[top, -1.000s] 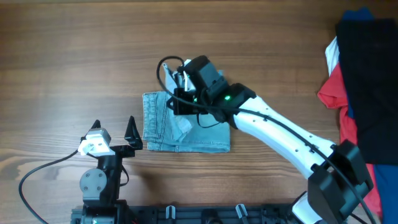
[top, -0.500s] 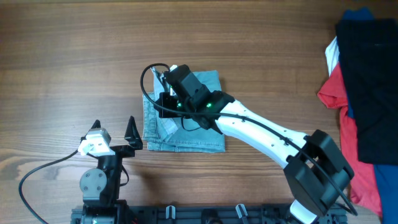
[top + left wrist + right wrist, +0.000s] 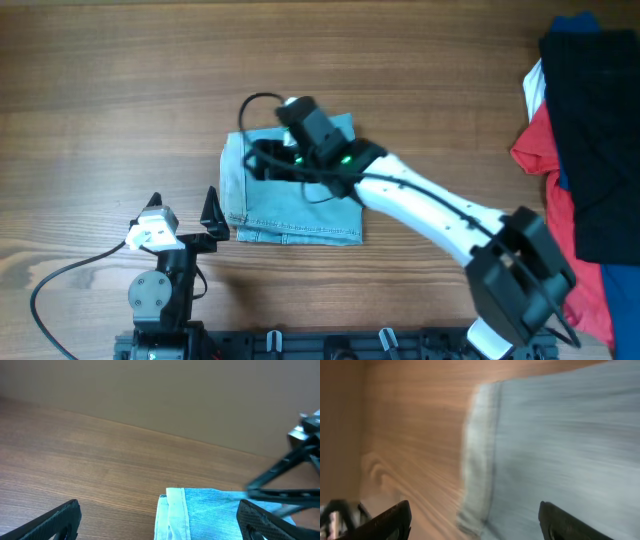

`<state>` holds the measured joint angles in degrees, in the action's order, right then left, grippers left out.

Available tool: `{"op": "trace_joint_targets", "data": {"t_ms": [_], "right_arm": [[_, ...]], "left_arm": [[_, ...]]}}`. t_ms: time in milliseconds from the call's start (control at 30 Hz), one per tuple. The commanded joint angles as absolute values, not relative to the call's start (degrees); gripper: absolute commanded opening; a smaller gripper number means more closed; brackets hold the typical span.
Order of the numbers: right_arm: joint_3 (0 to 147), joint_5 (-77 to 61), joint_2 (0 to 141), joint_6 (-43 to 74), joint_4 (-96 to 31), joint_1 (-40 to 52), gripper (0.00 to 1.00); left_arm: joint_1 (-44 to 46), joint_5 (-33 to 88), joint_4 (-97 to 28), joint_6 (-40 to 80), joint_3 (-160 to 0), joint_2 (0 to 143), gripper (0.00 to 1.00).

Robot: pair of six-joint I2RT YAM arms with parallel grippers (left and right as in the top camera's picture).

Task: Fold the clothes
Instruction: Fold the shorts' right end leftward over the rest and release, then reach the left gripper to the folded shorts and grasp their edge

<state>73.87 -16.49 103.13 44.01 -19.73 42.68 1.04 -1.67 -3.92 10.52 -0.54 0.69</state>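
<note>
Denim shorts (image 3: 300, 205) lie folded flat at table (image 3: 120, 90) centre, hemmed edge running down their 9 o'clock side. No print or tag on them is clear enough to read. A green light (image 3: 346, 158) glows on the right arm's wrist.

Right gripper (image 3: 258, 160) sits over the shorts' 10 o'clock corner, the arm reaching in from 5 o'clock. In the blurred right wrist view its fingers (image 3: 385, 520) are spread wide with cloth under the gap and nothing pinched; whether they touch the cloth cannot be told.

Left gripper (image 3: 183, 207) is parked at 8 o'clock of the shorts, just beside the lower corner, jaws spread and holding nothing. In the left wrist view the hem sits at 6 o'clock between the jaw tips.

A heap of black, red, blue and white garments (image 3: 590, 150) lies at the 3 o'clock table edge, well apart. The right arm covers part of the shorts' top.
</note>
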Motion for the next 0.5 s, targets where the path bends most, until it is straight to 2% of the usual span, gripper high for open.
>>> {"op": "trace_joint_targets", "data": {"t_ms": [0, 100, 267, 367, 467], "right_arm": [[74.59, -12.19, 93.76, 38.65, -30.02, 35.46, 0.86], [74.59, -1.13, 83.42, 37.43, -46.19, 26.5, 0.99], [74.59, 4.19, 67.48, 33.23, -57.19, 18.2, 1.0], [74.56, 11.07, 61.1, 31.55, -65.98, 17.58, 1.0], [74.56, 18.35, 58.63, 34.57, -73.25, 17.58, 1.0]], "left_arm": [[1.28, -2.02, -3.95, 9.39, -0.32, 0.16, 1.0], [1.28, -2.02, -3.95, 9.39, -0.32, 0.16, 1.0], [1.28, -2.02, -3.95, 9.39, -0.32, 0.16, 1.0], [1.28, -2.0, -3.88, 9.41, -0.32, 0.16, 1.0], [1.28, 1.06, -4.23, 9.45, -0.32, 0.16, 1.0]]}}
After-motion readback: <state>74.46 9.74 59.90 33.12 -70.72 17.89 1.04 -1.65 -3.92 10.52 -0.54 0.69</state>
